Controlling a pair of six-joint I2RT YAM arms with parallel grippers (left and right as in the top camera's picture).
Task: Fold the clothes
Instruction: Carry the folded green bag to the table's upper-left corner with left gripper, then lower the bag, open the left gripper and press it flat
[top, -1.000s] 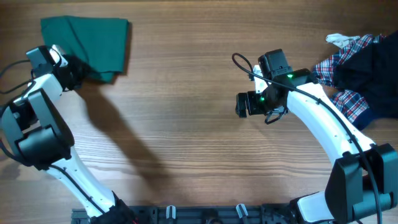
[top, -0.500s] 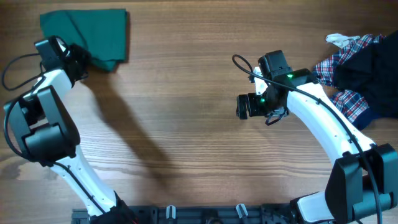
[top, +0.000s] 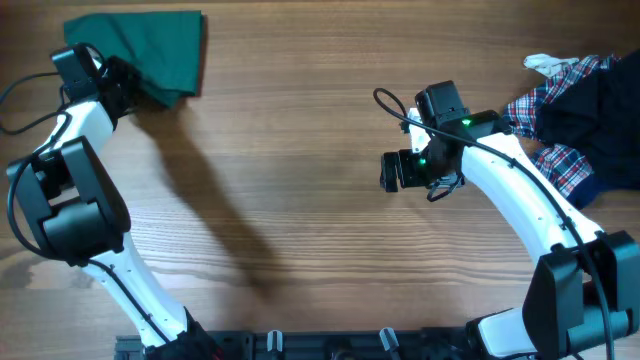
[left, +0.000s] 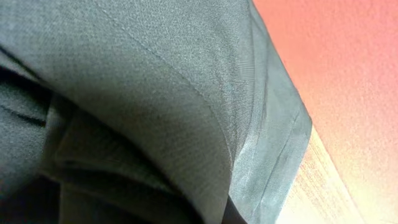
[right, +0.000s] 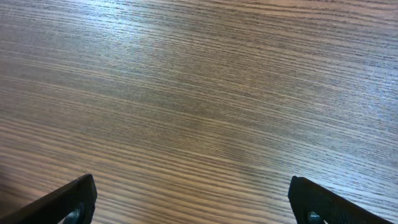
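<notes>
The green cloth (top: 150, 55) lies folded right against our left gripper (top: 118, 82), filling its view; the jaws are closed. The heaped pile (top: 590, 110) sits behind our right gripper (top: 392, 170), which gapes empty and belongs to the nearer arm.

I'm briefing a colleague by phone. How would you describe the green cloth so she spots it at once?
On the wooden table, look to the top-left corner of the overhead view, where the left gripper meets fabric. The green cloth lies there, folded. It is plain dark green and lies alone, unlike the plaid-and-dark pile heaped at the right edge.
</notes>
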